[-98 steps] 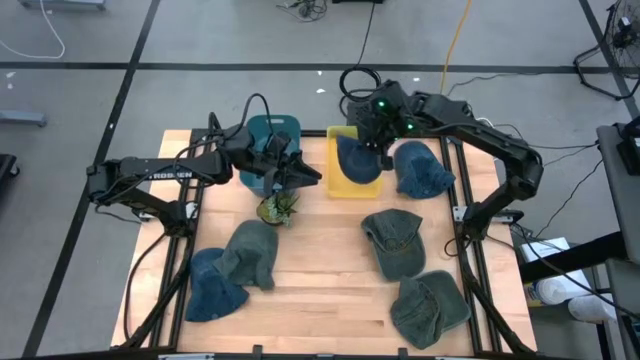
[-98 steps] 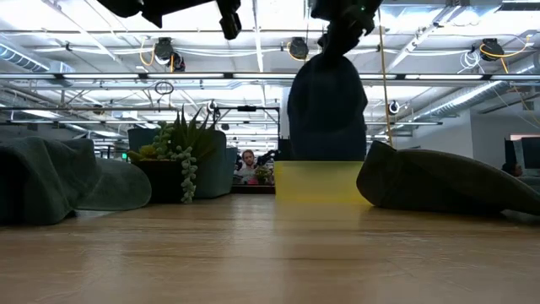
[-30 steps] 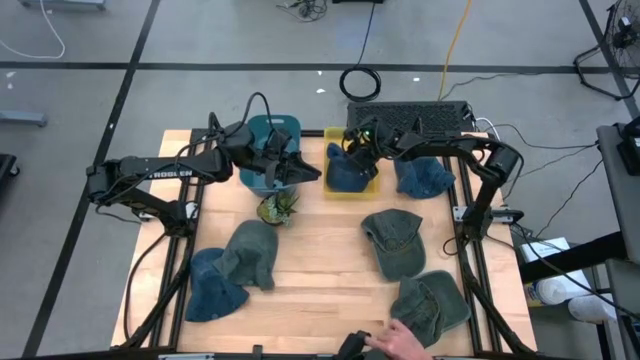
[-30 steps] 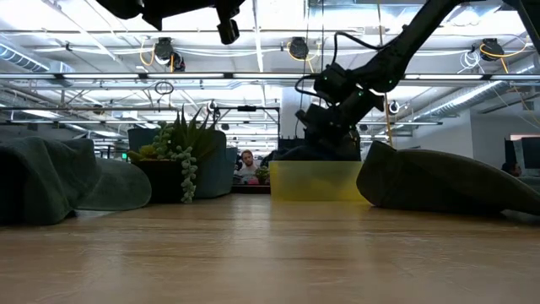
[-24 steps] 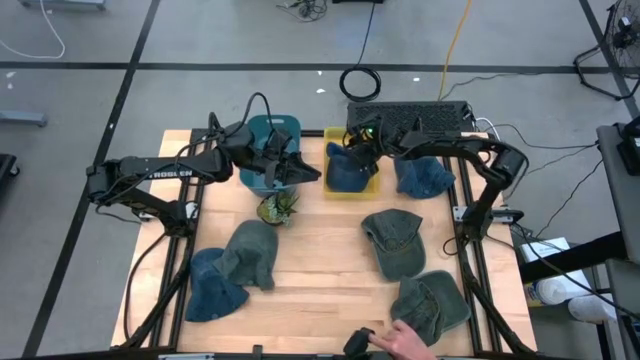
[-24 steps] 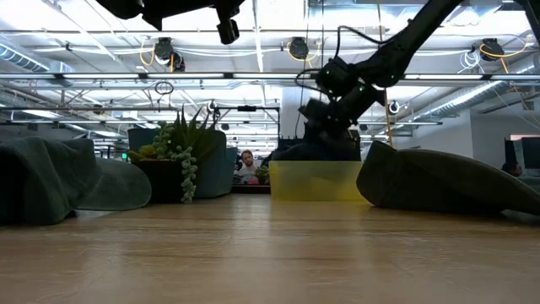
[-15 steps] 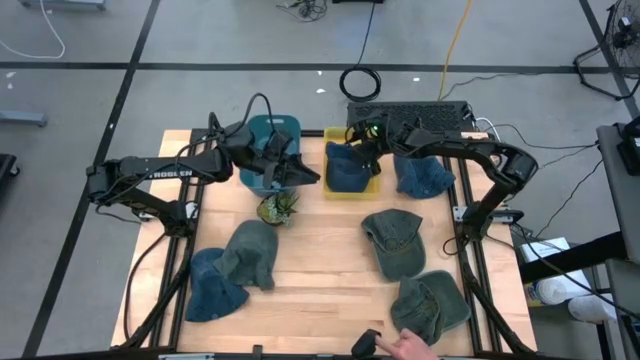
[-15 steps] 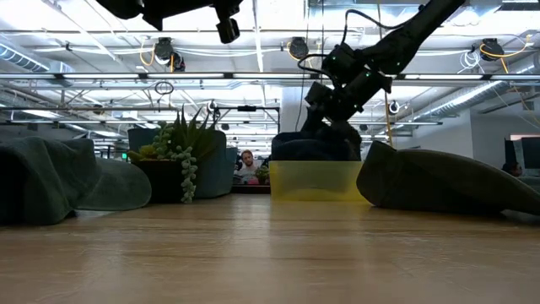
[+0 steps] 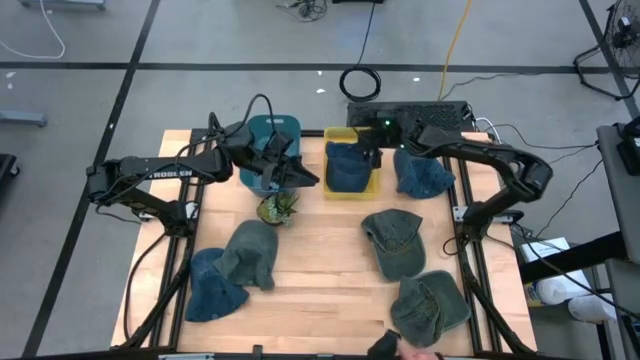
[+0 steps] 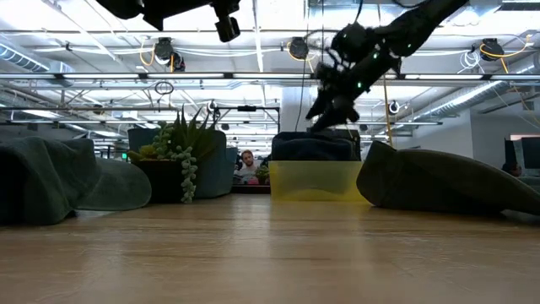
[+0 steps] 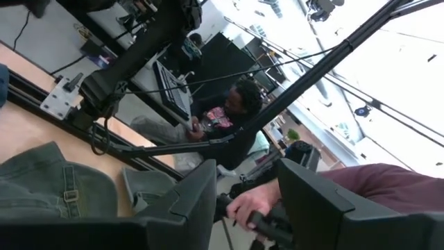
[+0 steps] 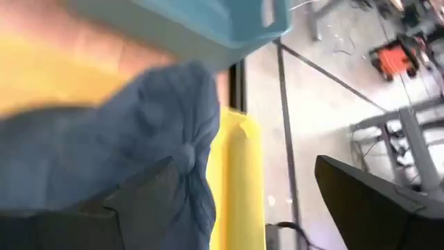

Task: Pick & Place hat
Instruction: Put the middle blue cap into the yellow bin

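One blue hat (image 9: 349, 167) lies in the yellow bin (image 9: 352, 189) at the back of the tabletop (image 9: 320, 265), filling most of it; in the low view only its crown (image 10: 313, 146) rises above the bin's translucent wall (image 10: 315, 180). The right gripper (image 9: 372, 155) hangs just above the bin's right side with its fingers spread wide and nothing between them; the right wrist view shows the hat's top button (image 12: 184, 158) close beneath. The left gripper (image 9: 297, 172) hovers over the teal bin (image 9: 270, 135), its fingers apart and empty, though the arm hides much of that bin. A small potted plant (image 9: 278, 207) stands in front of it. Other hats are scattered about: a blue one (image 9: 421, 172) just right of the yellow bin, green ones (image 9: 395, 240) (image 9: 430, 306) at right, and a green hat (image 9: 250, 254) overlapping a blue one (image 9: 211, 286) at front left. A person's hand (image 9: 415, 352) is cut off by the front edge.
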Controlling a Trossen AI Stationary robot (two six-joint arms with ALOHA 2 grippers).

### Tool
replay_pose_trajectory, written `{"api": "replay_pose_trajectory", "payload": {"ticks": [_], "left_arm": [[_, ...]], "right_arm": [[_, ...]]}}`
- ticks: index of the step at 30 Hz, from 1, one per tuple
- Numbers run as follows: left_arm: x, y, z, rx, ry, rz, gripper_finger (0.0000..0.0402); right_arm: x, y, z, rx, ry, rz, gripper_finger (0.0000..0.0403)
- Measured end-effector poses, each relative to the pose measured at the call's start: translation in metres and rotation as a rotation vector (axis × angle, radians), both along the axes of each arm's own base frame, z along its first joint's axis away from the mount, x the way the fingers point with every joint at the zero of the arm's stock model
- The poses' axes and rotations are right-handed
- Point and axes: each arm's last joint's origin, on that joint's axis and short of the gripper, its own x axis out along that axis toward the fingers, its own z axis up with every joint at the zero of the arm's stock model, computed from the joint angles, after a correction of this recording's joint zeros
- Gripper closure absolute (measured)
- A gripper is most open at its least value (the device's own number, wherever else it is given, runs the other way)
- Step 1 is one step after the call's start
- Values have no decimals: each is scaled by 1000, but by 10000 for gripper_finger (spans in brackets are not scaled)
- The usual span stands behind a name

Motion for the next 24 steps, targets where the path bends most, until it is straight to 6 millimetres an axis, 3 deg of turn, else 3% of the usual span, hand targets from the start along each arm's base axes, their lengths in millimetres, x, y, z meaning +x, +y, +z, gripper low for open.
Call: {"api": "replay_pose_trajectory", "payload": {"ticks": [5,12,18,24], "left_arm": [[0,0,0,41,-18,5,240],[0,0,0,41,-18,5,240],[0,0,0,32,-13,-3,240],[0,-1,0,20,-6,-25,240]], "right_arm": [[-20,13,12,176,15,-138,72],[-37,23,-3,319,148,-199,123],[-46,25,-24,281,241,-282,217],[-54,29,-18,216,210,-328,348]]}}
